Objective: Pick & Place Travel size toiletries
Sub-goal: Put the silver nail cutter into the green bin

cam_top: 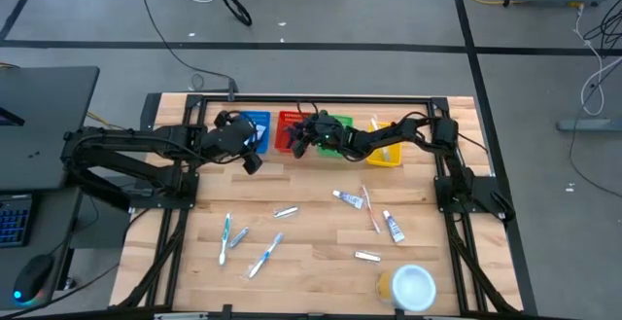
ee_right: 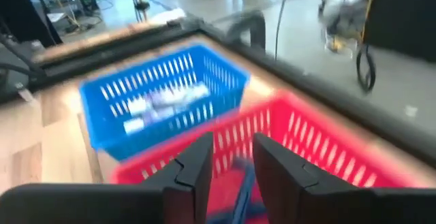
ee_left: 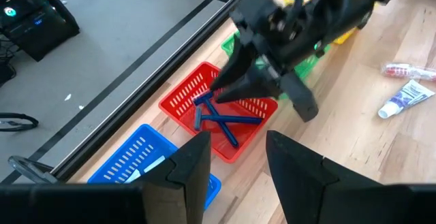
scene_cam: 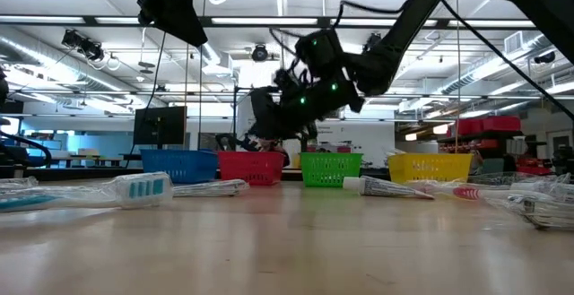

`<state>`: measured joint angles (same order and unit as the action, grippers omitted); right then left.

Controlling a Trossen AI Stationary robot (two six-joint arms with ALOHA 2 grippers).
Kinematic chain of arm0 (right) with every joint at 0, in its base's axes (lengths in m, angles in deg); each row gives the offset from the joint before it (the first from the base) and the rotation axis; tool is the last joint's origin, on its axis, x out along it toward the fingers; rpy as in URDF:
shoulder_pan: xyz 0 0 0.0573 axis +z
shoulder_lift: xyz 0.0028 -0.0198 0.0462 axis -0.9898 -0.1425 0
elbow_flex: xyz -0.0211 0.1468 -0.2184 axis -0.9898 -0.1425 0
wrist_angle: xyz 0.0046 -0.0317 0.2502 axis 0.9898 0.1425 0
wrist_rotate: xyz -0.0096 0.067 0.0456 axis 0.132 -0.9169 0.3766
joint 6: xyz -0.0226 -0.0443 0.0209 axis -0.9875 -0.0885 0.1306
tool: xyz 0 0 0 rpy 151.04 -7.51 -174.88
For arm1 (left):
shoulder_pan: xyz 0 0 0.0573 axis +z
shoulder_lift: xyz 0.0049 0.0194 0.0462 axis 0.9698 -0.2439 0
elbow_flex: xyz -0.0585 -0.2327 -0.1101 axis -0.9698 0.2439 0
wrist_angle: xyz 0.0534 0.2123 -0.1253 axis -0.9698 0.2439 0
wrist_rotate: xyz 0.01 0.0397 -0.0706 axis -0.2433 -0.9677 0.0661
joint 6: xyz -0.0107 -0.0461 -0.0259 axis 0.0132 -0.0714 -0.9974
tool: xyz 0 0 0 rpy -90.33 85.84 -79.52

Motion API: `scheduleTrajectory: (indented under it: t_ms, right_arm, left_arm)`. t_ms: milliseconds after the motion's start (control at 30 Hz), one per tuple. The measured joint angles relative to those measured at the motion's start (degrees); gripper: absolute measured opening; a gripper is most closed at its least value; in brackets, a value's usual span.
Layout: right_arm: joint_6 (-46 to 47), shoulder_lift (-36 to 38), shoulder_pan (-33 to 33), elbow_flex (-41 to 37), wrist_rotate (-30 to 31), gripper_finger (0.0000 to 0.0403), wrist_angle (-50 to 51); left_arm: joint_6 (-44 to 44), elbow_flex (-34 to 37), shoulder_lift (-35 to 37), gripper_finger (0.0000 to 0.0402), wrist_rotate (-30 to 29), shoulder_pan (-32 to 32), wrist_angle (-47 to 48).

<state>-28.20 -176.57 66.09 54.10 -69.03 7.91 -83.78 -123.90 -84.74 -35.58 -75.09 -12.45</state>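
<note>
Razors in red basket; right hand above rim, fingers spread; left hand spread.

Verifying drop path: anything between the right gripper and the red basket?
Nothing visible. The right gripper hangs directly above the red plastic mesh basket; only dark blue razors lie inside it. The left gripper waits beside the blue plastic basket.

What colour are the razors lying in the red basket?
Blue: the razors lie crossed in the red basket, best seen in the left wrist view.
</note>
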Motion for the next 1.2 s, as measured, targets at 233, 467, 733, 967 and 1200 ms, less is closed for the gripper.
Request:
scheduleTrajectory:
  t_ms: [233,467,733,967,1200]
  right_arm:
    - [-7.6,7.5,1.8,0.0,-7.6,0.0115,8.1]
    - [-7.9,11.5,4.0,0.0,-17.6,0.0116,22.8]
    - [-9.7,10.5,9.6,0.0,-22.1,0.0135,29.9]
    - [-12.0,10.5,14.6,0.0,-25.4,0.0142,30.3]
    - [-12.9,10.5,17.3,0.0,-24.9,0.0142,27.0]
  left_arm:
    - [0.0,0.1,0.0,0.0150,2.1,0.0,0.0]
    - [-1.8,4.7,0.1,0.0150,2.8,0.0,-3.2]
    - [-3.0,10.9,0.0,0.0150,11.7,-0.1,-8.4]
    - [-2.2,16.5,0.0,0.0150,14.9,-0.2,-16.9]
    - [-2.2,18.5,0.0,0.0150,17.6,-0.2,-20.4]
